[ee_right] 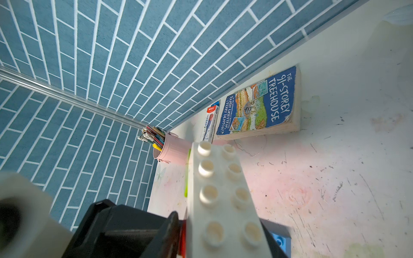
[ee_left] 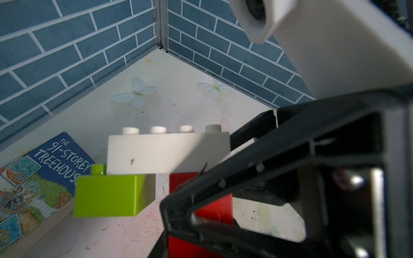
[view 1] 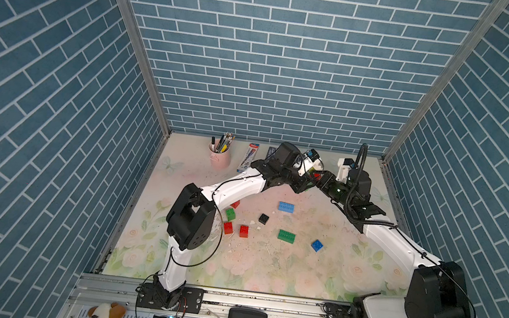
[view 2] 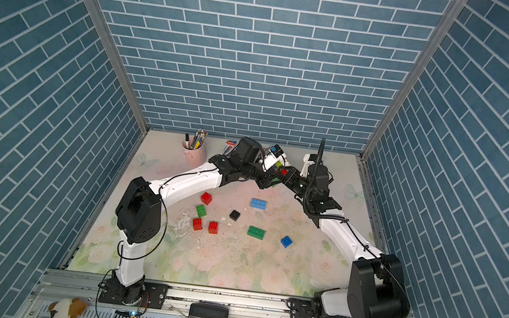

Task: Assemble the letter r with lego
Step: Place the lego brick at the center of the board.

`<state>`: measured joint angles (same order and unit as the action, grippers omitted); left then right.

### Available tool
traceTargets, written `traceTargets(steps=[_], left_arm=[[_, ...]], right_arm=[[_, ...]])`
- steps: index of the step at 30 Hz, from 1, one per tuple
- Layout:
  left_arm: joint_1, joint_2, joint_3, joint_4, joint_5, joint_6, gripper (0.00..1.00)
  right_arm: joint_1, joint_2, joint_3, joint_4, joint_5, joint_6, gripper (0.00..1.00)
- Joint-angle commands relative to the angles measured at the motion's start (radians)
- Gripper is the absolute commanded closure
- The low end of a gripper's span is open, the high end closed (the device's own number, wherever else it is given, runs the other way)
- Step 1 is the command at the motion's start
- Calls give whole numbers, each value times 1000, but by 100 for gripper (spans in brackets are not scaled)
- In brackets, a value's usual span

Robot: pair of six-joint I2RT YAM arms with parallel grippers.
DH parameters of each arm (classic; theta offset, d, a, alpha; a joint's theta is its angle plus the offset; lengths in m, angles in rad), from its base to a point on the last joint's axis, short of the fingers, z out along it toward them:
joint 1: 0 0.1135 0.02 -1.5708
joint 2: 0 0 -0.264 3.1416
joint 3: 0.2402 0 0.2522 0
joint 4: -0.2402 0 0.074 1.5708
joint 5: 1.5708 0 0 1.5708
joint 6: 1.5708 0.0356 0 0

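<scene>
White lego brick (ee_right: 223,201) is sitting on lime brick (ee_left: 107,196) and red brick (ee_left: 214,210) over the far counter (view 1: 266,267); left hand (view 1: 309,182) is pinching red brick, partly open; right hand (view 1: 320,178) is flanking it, gap indeterminable.

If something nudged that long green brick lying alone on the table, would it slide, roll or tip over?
Most likely slide: the long green brick lies flat and low on the table, studs up, so tipping seems unlikely. Its boxy shape offers nothing to roll on. It looks like hard plastic, probably stiff and light.
</scene>
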<state>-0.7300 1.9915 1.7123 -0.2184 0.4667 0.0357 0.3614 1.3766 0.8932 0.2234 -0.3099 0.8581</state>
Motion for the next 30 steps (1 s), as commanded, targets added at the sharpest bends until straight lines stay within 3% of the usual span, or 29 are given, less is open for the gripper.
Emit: traceTargets(steps=[1,13,27,30], left_arm=[[-15,-27,-2,27,16,-2,60],[-28,-20,-1,24,8,0,51],[-22,-168,-158,7,-116,54,16],[-17,-230,-208,-7,-141,54,12]], right_arm=[[5,-25,26,8,12,-17,56],[5,-40,30,-17,25,-33,67],[2,-34,147,-269,121,-214,70],[2,-23,193,-366,176,-275,71]])
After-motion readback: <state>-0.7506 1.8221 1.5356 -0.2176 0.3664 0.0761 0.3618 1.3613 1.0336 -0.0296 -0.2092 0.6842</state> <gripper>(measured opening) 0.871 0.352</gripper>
